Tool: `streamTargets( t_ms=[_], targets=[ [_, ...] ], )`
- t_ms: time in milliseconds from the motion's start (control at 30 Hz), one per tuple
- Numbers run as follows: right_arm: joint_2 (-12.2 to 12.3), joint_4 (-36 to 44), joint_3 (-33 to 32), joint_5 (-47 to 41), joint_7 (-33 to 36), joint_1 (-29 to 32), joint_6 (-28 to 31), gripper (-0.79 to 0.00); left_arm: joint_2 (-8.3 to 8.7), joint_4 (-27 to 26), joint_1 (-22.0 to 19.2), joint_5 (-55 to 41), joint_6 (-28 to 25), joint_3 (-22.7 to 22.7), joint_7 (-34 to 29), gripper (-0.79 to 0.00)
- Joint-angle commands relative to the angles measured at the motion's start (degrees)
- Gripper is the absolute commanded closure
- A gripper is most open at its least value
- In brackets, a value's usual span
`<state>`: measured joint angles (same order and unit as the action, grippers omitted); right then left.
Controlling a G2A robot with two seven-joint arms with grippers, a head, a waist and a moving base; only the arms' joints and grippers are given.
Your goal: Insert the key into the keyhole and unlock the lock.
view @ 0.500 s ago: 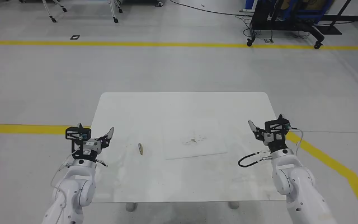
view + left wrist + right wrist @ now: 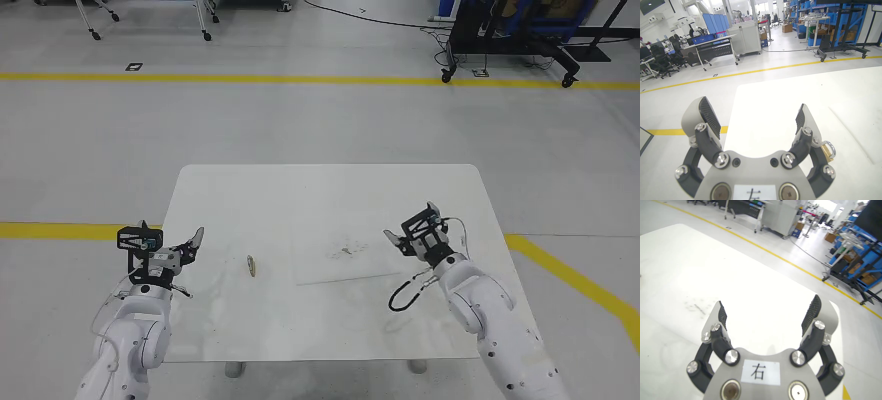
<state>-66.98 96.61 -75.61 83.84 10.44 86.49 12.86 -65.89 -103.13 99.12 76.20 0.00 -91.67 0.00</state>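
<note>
A small brass padlock [image 2: 251, 265] lies on the white table [image 2: 330, 200], left of centre. In the left wrist view the padlock [image 2: 829, 151] peeks out from behind one finger, silver shackle showing. The key [image 2: 347, 249] is a small grey thing near the table's middle. My left gripper [image 2: 166, 247] hangs open at the table's left edge, a short way left of the padlock, and in its own wrist view the left gripper [image 2: 753, 104] holds nothing. Over the table, right of the key, my right gripper [image 2: 414, 231] is open; its wrist view shows the right gripper [image 2: 768, 300] empty.
A thin flat sheet [image 2: 350, 278] lies on the table's middle, and its raised edge [image 2: 848, 132] runs past the padlock. A black cable [image 2: 405, 293] loops off the right arm above the tabletop. Yellow floor lines [image 2: 60, 231] pass beside the table.
My right arm has swung left from the table's right edge to over the table, closer to the key. The left arm, padlock and key have not moved.
</note>
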Motion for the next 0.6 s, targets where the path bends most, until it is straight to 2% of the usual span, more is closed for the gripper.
streamTargets(
  t_ms=[0,433,500,567],
  targets=[
    [-0.35,-2.49,2.60,1.70,1.16,-2.80,-0.24,-0.785,0.00,0.00,0.00,0.00,0.00,0.00,0.00,-0.785],
    [-0.40,-2.71,2.84,2.05,1.21,-3.02,-0.62,-0.785,0.00,0.00,0.00,0.00,0.00,0.00,0.00,-0.785],
    [-0.50,-4.20,3.83,0.45,1.54,-4.29,2.99,-0.785,0.00,0.00,0.00,0.00,0.00,0.00,0.00,-0.785],
    [-0.54,-7.52,5.14,-1.66,1.72,-7.34,10.39,-0.785,0.00,0.00,0.00,0.00,0.00,0.00,0.00,-0.785]
  ],
)
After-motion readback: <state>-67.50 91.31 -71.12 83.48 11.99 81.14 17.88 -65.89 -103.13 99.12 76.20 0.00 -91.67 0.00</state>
